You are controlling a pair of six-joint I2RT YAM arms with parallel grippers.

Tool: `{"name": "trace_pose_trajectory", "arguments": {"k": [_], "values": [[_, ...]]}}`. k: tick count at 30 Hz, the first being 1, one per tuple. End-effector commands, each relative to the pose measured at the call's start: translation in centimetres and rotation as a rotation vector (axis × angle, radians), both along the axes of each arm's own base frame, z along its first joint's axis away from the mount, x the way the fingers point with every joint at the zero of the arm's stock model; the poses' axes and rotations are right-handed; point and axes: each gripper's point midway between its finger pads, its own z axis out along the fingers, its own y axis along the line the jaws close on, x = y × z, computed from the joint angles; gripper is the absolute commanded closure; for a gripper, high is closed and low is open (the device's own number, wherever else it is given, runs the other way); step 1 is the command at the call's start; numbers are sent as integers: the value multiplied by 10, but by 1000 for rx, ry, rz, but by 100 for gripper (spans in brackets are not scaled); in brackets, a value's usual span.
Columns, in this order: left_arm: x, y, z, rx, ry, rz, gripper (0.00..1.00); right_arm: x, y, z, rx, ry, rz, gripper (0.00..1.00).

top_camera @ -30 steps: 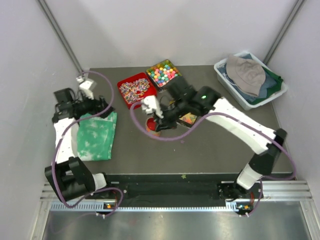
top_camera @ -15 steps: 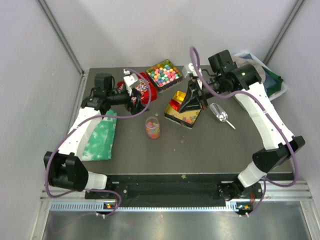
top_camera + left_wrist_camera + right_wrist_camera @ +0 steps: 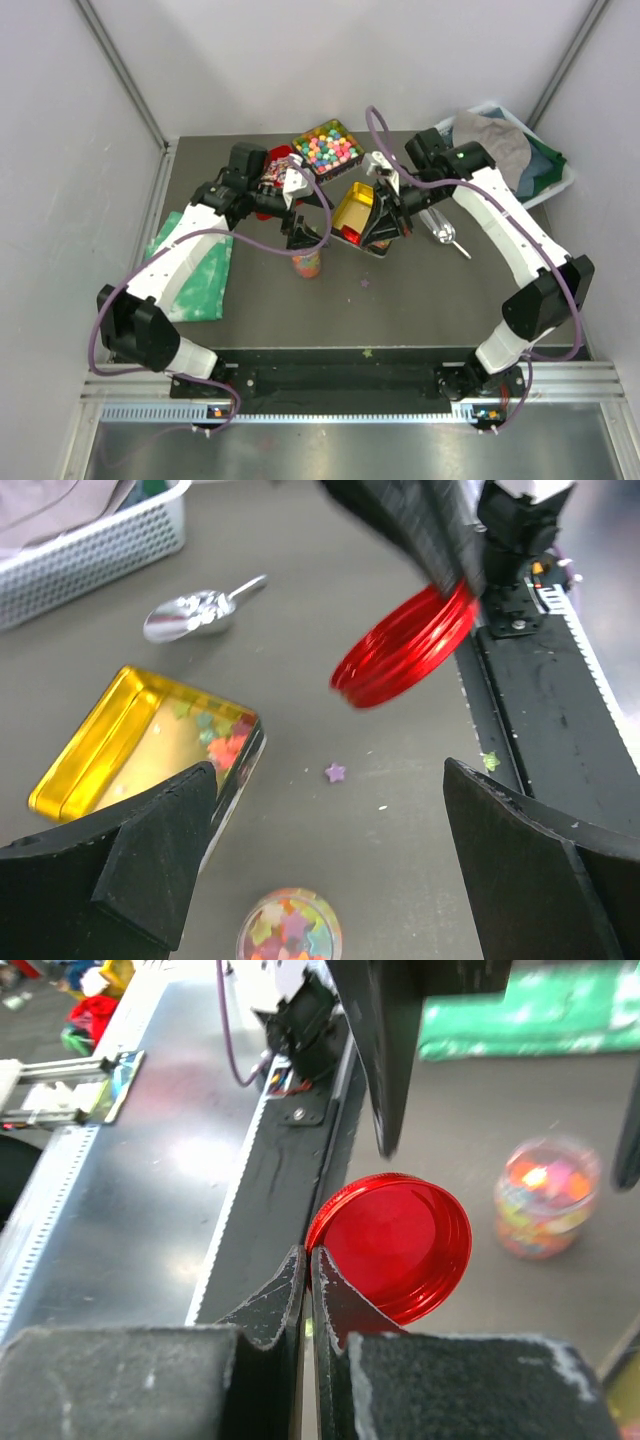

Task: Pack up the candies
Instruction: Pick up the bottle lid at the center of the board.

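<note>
The candies (image 3: pixel 290 927) are tiny coloured stars filling a small clear jar (image 3: pixel 307 263) that stands open-topped on the dark table. More candies (image 3: pixel 215 742) lie in a tilted yellow tin (image 3: pixel 352 205), and one purple star (image 3: pixel 335 772) lies loose. My left gripper (image 3: pixel 326 785) is held open high above the jar, with nothing between its fingers. Just to the right of the jar, my right gripper (image 3: pixel 308 1255) is shut on the rim of a red screw lid (image 3: pixel 400 1245), held in the air on edge.
A metal scoop (image 3: pixel 440 228) lies right of the tin. Behind are a red tray of wrapped sweets (image 3: pixel 270 172), a tray of pastel balls (image 3: pixel 325 145) and a white basket of clothes (image 3: pixel 500 150). A green cloth (image 3: pixel 195 270) lies at the left.
My right gripper left the scoop on the table and now holds the red lid beside the jar. The left arm swung from the green cloth over to the jar, gripper still open.
</note>
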Motion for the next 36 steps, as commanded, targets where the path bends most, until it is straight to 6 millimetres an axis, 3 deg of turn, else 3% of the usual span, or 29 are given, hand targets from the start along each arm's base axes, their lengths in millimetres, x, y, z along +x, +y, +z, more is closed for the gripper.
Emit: {"name": "trace_pose_trajectory", "arguments": {"k": [1, 7, 11, 12, 17, 27, 36], "values": [[-19, -7, 20, -58, -76, -122, 1, -51, -26, -3, -80, 210, 17, 100], [-28, -17, 23, -67, -78, -175, 8, -54, -26, -4, -69, 206, 23, 99], [-39, -32, 24, -66, -66, -233, 16, -49, -23, -4, -68, 218, 23, 98], [-43, -34, 22, -59, -56, -245, 24, -48, -22, -4, -65, 219, 25, 98], [-53, -51, 20, -42, -60, -304, 32, -47, -21, -3, -63, 215, 25, 98], [-63, -52, 8, -19, -44, -341, 47, -43, -25, 0, -64, 173, 10, 97], [-62, -52, 5, -15, -46, -343, 74, -33, -29, 1, -55, 174, -17, 95]]}}
